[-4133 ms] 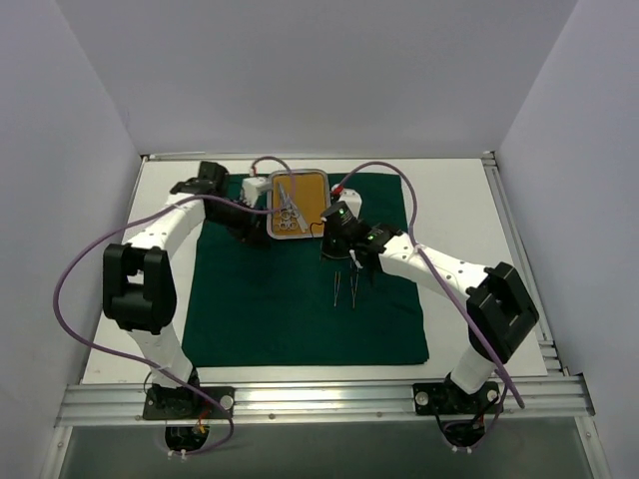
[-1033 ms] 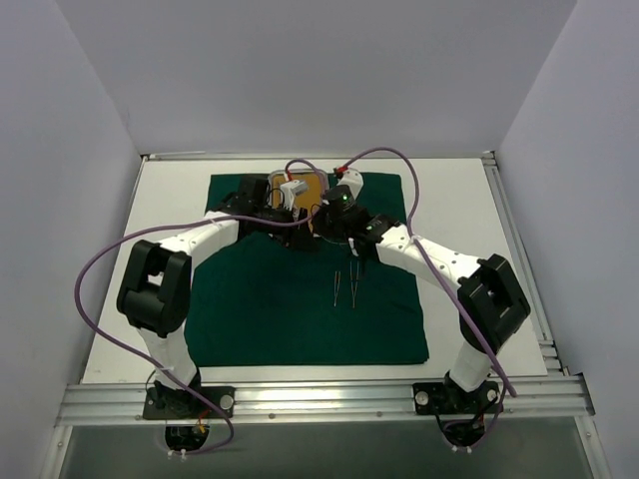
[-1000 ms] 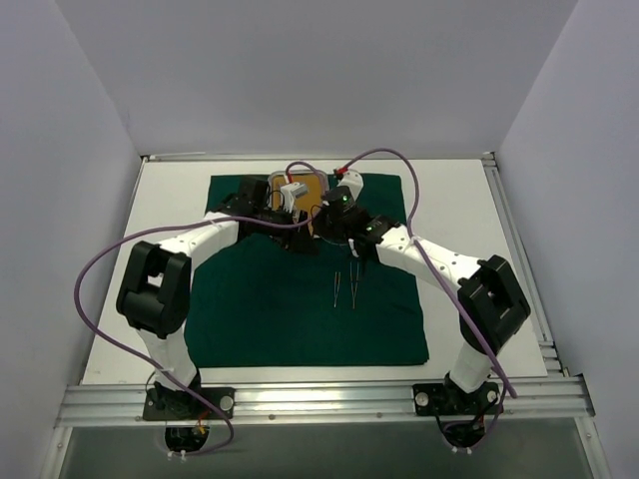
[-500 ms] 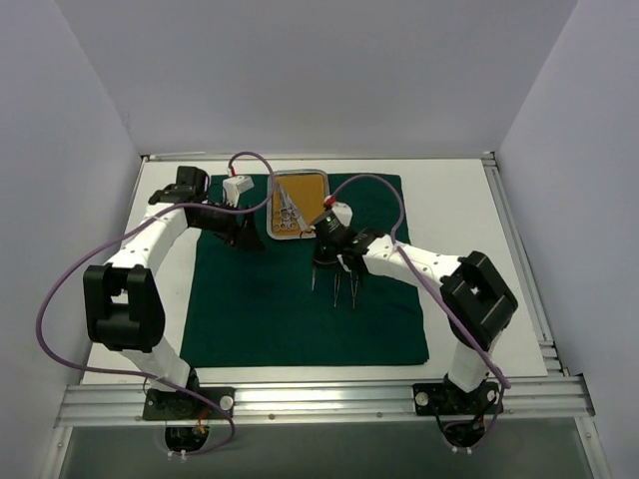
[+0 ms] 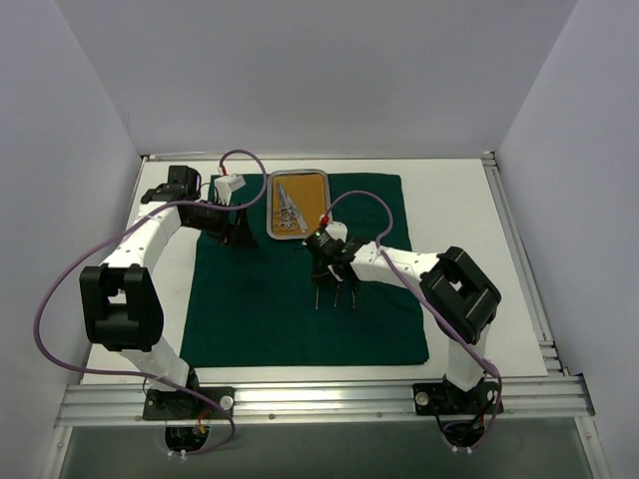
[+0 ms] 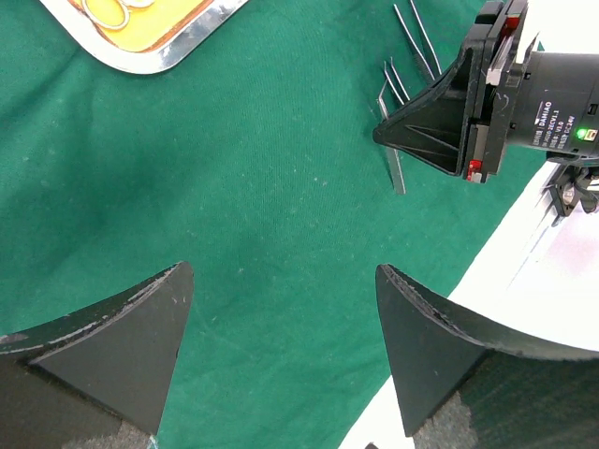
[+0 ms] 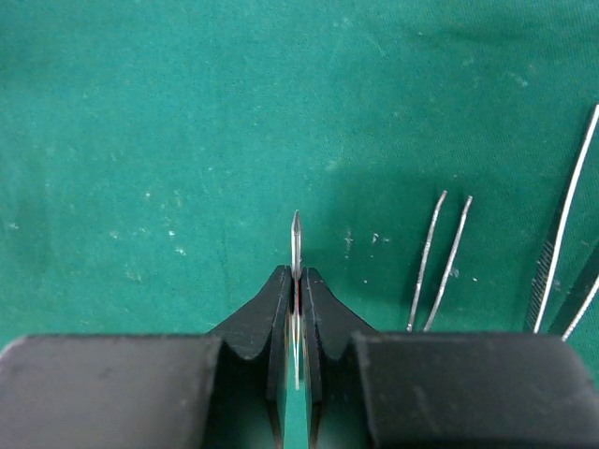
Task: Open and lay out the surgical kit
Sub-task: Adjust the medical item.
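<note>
The dark green cloth (image 5: 270,309) lies spread flat. On its far edge sits the steel tray (image 5: 319,206) with an orange floor, holding scissor-handled instruments (image 5: 288,211). My right gripper (image 5: 321,277) hangs low over the middle of the cloth, shut on thin silver tweezers (image 7: 296,234) whose tip points out past the fingertips. Two more tweezers (image 7: 438,262) lie on the cloth just to their right. My left gripper (image 6: 281,285) is open and holds nothing, over bare cloth left of the tray (image 6: 154,51). In the left wrist view the right gripper (image 6: 388,138) stands beside the laid-out tweezers (image 6: 397,168).
White tabletop (image 5: 459,200) surrounds the cloth, with white walls on three sides. A metal rail (image 5: 319,399) runs along the near edge by the arm bases. Purple cables (image 5: 55,299) loop off both arms.
My left gripper has pulled back left from the tray and opened. My right gripper has moved from the tray toward me, down to the cloth, carrying tweezers.
</note>
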You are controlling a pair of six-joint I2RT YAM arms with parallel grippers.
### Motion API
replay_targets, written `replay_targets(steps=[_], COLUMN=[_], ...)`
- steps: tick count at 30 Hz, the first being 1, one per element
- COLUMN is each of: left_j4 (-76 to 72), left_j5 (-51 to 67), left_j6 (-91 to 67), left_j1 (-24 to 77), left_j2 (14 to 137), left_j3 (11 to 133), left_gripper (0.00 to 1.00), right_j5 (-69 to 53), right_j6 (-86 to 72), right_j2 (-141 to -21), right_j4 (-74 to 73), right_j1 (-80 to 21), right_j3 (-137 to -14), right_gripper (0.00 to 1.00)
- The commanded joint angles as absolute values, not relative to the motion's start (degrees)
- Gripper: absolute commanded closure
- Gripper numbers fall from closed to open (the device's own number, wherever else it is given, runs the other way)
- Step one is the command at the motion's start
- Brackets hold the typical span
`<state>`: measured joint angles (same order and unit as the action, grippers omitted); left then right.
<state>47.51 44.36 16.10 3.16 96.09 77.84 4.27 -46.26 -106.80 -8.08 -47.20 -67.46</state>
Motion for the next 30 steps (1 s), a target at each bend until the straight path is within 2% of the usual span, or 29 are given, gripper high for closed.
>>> replay_targets(steps=[1, 20, 30], left_j4=[47.72, 47.55, 47.72], left_j5=[45.35, 46.23, 46.41], left_j6=[16.79, 16.79, 16.96], left_j1=[2.81, 2.64, 2.55], left_j2=[95.89, 96.24, 96.50], left_j3=[79.98, 79.45, 79.63], left_gripper=[0.12, 0.12, 0.12], right_j5=[7.03, 7.91, 7.38], right_j6=[-45.97, -43.33, -42.89], right_j2=[-105.91, -108.81, -111.36], right_j4=[-12.13, -13.27, -12.39], right_j1=[-46.93, -44.30, -44.12], right_j3=[-68.03, -70.84, -72.07], right_gripper=[0.98, 0.95, 0.88])
